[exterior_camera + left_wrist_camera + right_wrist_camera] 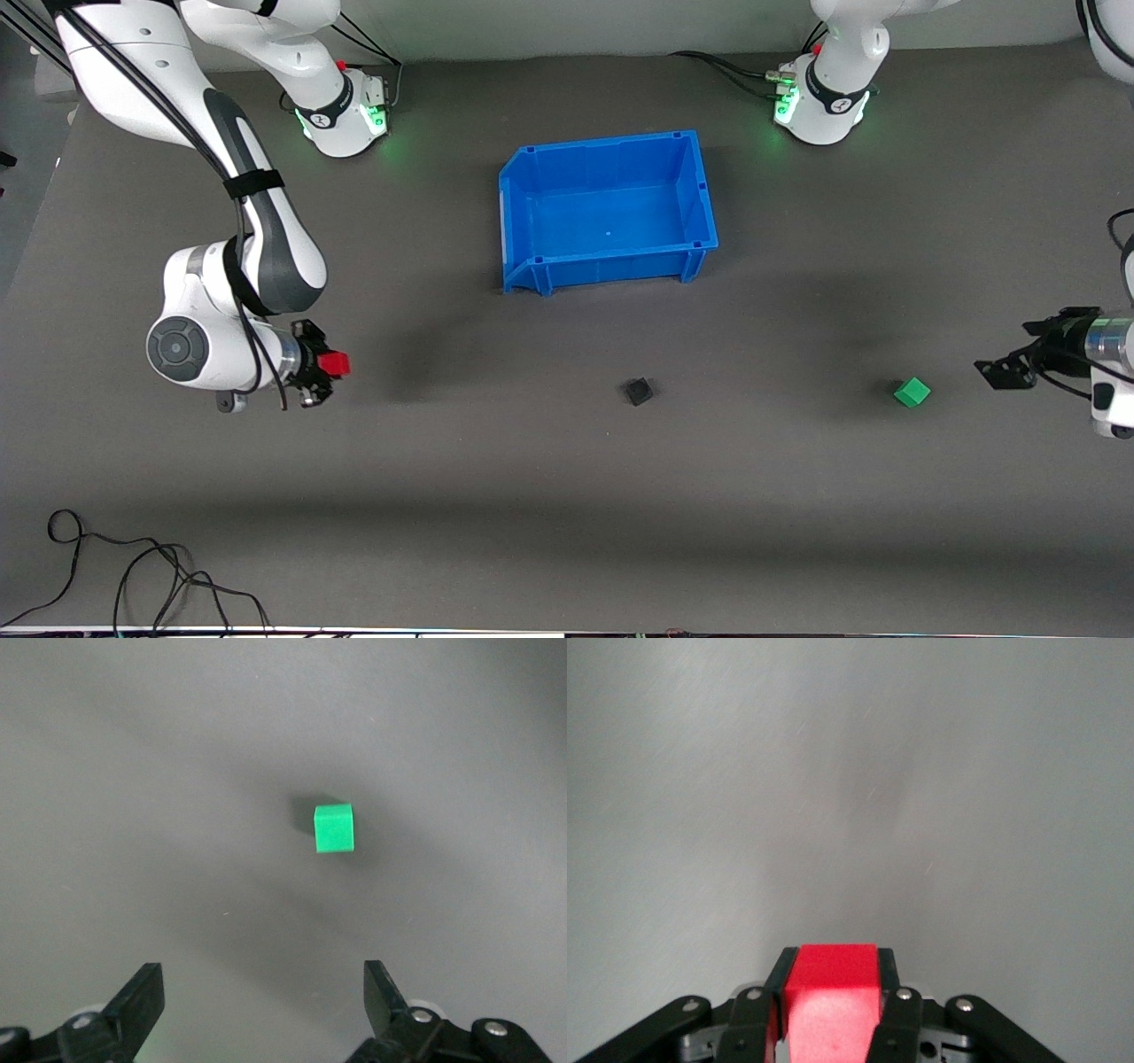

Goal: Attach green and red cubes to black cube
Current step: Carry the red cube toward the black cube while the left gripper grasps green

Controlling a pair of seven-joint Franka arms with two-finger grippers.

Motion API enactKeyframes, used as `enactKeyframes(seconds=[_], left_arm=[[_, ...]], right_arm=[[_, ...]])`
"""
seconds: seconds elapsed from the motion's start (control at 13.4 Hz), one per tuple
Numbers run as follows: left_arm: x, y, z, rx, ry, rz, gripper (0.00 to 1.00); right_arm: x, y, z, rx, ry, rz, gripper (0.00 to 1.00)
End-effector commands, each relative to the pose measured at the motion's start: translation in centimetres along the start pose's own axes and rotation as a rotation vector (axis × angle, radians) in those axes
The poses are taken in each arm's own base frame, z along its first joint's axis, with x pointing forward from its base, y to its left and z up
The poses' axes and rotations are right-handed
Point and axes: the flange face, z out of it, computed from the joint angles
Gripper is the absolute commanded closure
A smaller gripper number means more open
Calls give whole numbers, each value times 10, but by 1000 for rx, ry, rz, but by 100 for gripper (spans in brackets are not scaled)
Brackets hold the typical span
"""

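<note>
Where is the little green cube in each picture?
Front view: the green cube sits on the grey mat toward the left arm's end of the table, close to the open left hand.
Left wrist view: the green cube lies on the mat ahead of the open left hand.
Right wrist view: not in it; only the right hand shut on the red cube.
Shared landmark: the left hand.

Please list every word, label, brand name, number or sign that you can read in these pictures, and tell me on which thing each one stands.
None can be read.
Arm bases: small dark marks on the collars, too small to read.
Blue bin, red cube, green cube, black cube: plain, no text.
</note>
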Motion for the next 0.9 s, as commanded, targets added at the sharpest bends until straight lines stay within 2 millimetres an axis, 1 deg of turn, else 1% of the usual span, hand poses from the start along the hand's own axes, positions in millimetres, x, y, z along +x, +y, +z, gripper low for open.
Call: enactKeyframes(seconds=[0.0, 0.15, 0.22, 0.3, 0.37, 0.45, 0.52, 0.6, 0.67, 0.75, 0.82], left_arm=[[10, 5, 31, -41, 7, -134, 0], [14, 9, 68, -44, 22, -140, 0], [16, 11, 82, -51, 38, -141, 0], [21, 12, 92, -58, 54, -143, 0], [24, 18, 100, -64, 66, -138, 0], [28, 21, 109, -72, 81, -139, 0], [34, 24, 119, -78, 97, -139, 0], [38, 28, 128, -87, 113, -151, 0], [42, 30, 139, -96, 124, -192, 0], [44, 33, 145, -100, 133, -203, 0], [43, 36, 150, -97, 131, -198, 0]], right_arm=[[-25, -45, -5, 34, -82, 52, 80], [-57, -68, 4, 56, -69, 55, 80], [-90, -70, 14, 52, -50, 15, 80], [-114, -72, 25, 47, -43, 15, 80], [-118, -79, 29, 56, -45, 66, 80], [-127, -86, 31, 69, -61, 94, 80], [-152, -88, 35, 75, -65, 99, 80], [-171, -93, 37, 93, -70, 96, 80], [-181, -98, 38, 106, -74, 75, 80], [-198, -100, 39, 116, -91, 51, 80], [-223, -100, 40, 131, -100, 21, 80]])
